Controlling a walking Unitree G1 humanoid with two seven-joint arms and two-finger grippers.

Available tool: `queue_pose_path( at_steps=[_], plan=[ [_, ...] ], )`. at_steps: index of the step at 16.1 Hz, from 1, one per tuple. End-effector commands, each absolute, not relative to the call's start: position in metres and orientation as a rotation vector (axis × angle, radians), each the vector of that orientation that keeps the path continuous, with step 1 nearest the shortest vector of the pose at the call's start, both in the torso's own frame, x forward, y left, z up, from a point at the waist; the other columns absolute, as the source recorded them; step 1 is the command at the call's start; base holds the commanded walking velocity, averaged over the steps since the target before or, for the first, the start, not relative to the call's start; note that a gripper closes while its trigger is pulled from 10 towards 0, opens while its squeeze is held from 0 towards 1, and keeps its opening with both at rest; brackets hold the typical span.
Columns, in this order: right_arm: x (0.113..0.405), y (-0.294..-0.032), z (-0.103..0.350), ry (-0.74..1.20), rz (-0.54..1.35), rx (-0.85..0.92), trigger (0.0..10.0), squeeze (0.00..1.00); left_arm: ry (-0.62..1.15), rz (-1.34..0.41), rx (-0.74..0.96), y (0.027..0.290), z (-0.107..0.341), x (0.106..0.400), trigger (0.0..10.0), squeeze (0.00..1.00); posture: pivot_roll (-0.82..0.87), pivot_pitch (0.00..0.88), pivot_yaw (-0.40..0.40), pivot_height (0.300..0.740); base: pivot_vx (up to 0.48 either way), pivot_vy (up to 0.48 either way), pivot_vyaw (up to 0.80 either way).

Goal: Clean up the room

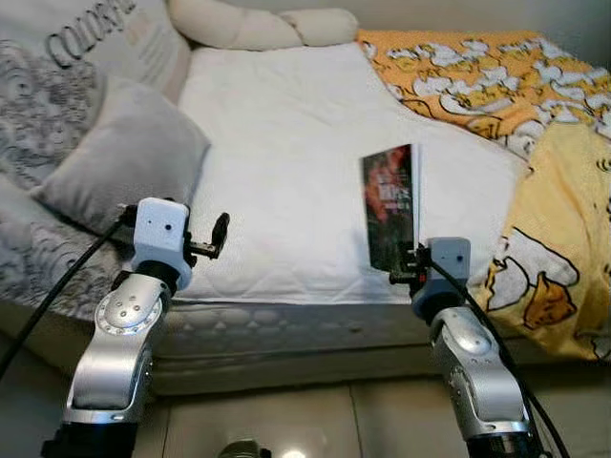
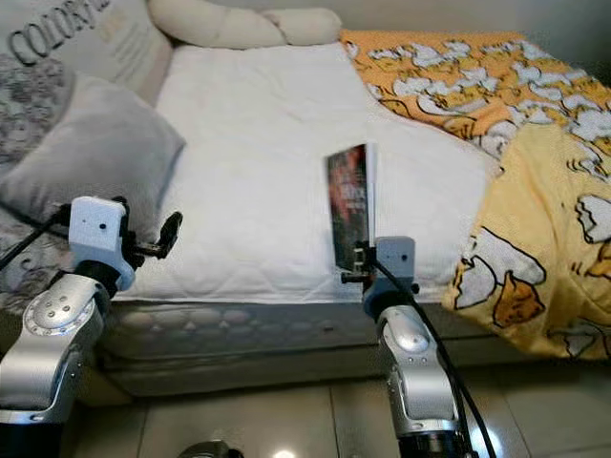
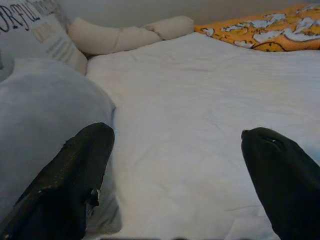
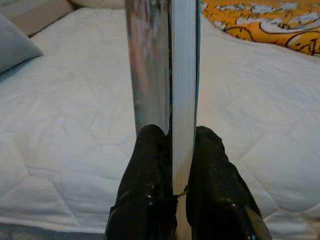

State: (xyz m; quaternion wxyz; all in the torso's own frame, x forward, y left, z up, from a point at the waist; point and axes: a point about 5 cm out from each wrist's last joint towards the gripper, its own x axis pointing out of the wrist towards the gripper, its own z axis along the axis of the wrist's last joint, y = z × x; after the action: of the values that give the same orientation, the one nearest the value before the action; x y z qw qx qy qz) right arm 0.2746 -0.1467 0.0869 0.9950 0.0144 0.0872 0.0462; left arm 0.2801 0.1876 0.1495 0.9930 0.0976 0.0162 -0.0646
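Head views: the robot stood at the foot of a bed with a white quilted mattress cover (image 1: pixel 286 172), a grey cushion (image 1: pixel 124 157) on its left side and a rumpled orange blanket printed with white cartoon figures (image 1: pixel 535 124) on its right. The right gripper (image 1: pixel 406 272) held a thin dark-covered paperback book (image 1: pixel 389 205) upright by its lower edge, above the near edge of the mattress. The left gripper (image 1: pixel 215 239) was raised before the cushion, carrying nothing. Left wrist view: its 2 black fingers (image 3: pixel 65 185) were spread wide over the white cover. Right wrist view: the 2 fingers (image 4: pixel 150 185) were clamped on the book's lower edge, 1 on each face, with the white page block facing the camera. By appearance, the step in hand was carrying the book away from the bed; the next move called for a firm grip and a proper place to set it down.
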Motion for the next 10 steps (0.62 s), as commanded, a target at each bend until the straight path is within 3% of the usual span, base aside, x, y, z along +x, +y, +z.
queue_pose_path(
  at_steps=[1,10],
  plan=[
    [0.2812,-0.1420,0.0991,0.123,0.119,0.031,10.0,0.00,0.031,-0.117,0.201,0.1905,0.1511,0.2813,10.0,0.00,0.12,0.000,0.015,0.740,0.244,0.000,0.80],
    [0.2815,-0.1401,0.0997,0.130,0.152,0.035,10.0,0.00,0.040,-0.103,0.188,0.1919,0.1506,0.2845,10.0,0.00,0.11,0.000,0.022,0.740,0.253,0.000,0.80]
  ],
)
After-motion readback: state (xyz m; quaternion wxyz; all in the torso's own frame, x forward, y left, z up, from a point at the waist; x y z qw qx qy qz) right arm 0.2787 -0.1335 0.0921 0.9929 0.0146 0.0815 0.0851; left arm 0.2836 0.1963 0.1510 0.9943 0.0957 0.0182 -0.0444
